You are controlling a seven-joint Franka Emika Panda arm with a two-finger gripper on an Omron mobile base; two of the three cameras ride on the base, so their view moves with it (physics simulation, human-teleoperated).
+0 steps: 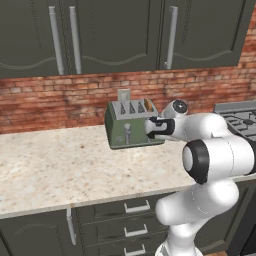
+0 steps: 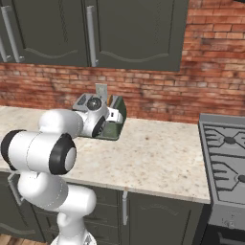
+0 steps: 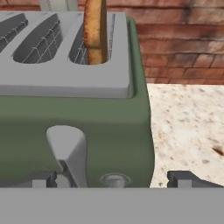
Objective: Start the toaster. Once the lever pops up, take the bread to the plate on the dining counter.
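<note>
The olive-green toaster (image 1: 120, 127) stands on the beige counter against the brick wall. The bread (image 1: 148, 105) stands upright in its rightmost slot, and the hand view shows the bread (image 3: 95, 30) poking above the steel top. My gripper (image 3: 113, 179) is open, close against the toaster's (image 3: 105, 127) front at its right end. The silver lever (image 3: 68, 151) sits between the fingertips (image 3: 41, 178), nearer the left one; I cannot tell whether they touch. In the right base view my arm covers most of the toaster (image 2: 117, 125). The plate and dining counter are out of view.
A stove (image 2: 225, 158) adjoins the counter (image 1: 55, 165) on the right. Dark upper cabinets (image 1: 100, 30) hang over the brick wall. A grey wall outlet (image 1: 123, 94) sits behind the toaster. The toaster's left-hand lever (image 1: 127, 134) shows on its front.
</note>
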